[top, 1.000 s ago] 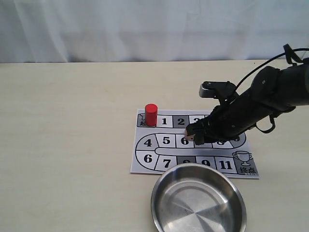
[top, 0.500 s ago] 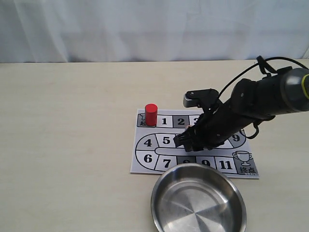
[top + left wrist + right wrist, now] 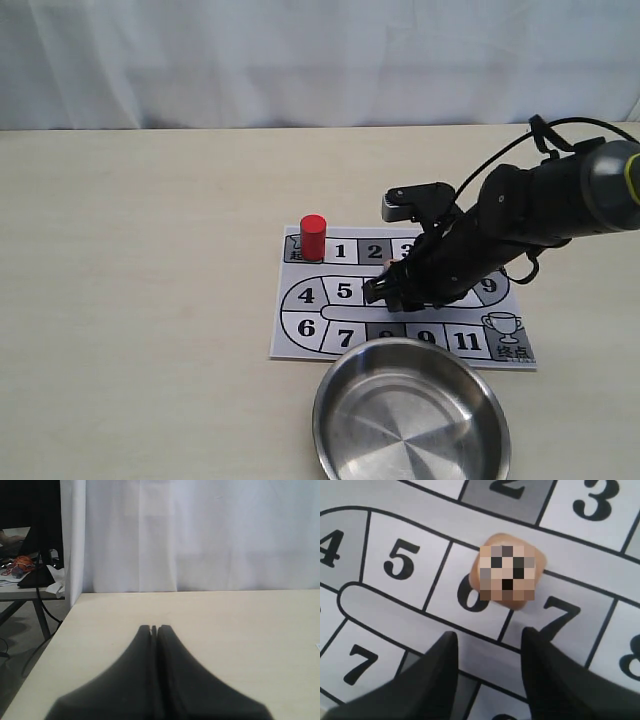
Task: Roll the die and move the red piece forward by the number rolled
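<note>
The die (image 3: 508, 575), a light-brown cube, lies on the board's line between squares 6 and 7; its top face is too blurred to read. My right gripper (image 3: 490, 637) is open just short of it, nothing between the fingers. In the exterior view the right gripper (image 3: 385, 292) hovers low over the board's middle row and hides the die. The red piece (image 3: 313, 237) stands upright on the start square at the board's far left corner. My left gripper (image 3: 154, 628) is shut, empty, over bare table.
The paper board (image 3: 300, 345) with numbered squares lies flat on the table. A steel bowl (image 3: 330, 385) sits at its near edge, right below my right arm. A white curtain backs the table.
The right arm swung left and down across the board. The die still lies loose on the board.
</note>
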Controlling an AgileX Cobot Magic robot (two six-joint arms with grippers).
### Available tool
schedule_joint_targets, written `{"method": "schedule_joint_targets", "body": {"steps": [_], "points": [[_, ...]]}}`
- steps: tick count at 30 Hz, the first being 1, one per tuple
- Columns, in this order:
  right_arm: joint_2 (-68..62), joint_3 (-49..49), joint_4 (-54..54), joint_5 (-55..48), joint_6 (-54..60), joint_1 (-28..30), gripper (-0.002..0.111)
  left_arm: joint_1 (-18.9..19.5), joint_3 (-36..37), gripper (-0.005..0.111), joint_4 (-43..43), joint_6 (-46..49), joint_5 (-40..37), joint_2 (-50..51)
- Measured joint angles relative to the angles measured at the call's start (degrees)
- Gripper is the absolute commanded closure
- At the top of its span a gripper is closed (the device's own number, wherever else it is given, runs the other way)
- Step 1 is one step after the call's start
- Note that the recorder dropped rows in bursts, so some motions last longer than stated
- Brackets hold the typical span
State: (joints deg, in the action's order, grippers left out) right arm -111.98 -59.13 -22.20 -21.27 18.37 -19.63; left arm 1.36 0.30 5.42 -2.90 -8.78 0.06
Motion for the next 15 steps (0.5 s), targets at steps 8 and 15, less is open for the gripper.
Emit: {"method": "schedule_joint_targets", "body": {"steps": [8, 15], "points": [[4.2, 0.0, 0.2, -0.2, 1.0, -0.4, 0.059, 0.0, 0.0, 0.107, 0.0, 0.0, -0.1, 0.0], [7.3, -6.4, 0.2, -6.4, -0.6, -1.9, 0.049, 0.0, 0.0, 0.107, 0.0, 0.0, -0.1, 0.0]]}}
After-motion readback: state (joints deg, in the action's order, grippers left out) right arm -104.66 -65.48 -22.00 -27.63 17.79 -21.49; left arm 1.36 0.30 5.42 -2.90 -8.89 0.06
